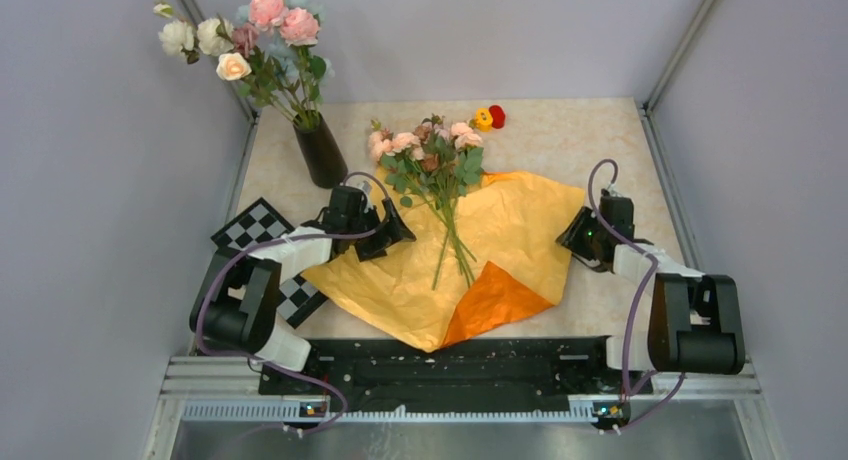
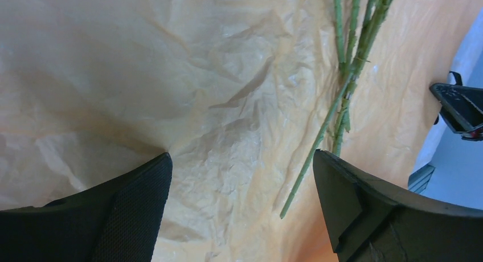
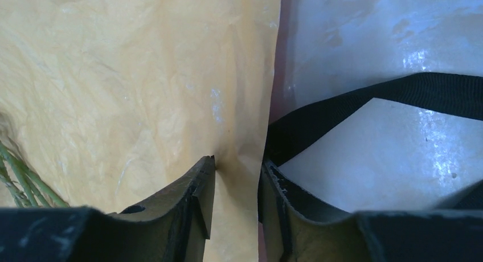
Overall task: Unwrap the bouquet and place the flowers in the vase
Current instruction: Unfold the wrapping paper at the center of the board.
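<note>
Hovering at 1 orange paper: left claw wide, empty; right claw half-closed astride its edge.

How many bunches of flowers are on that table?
2. One tall bunch stands in the black vase at the back left; the other bunch lies on the spread orange paper in the middle.

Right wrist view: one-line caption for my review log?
Right gripper, jaws narrowly apart, straddles the edge of the paper; black ribbon lies alongside.
</note>
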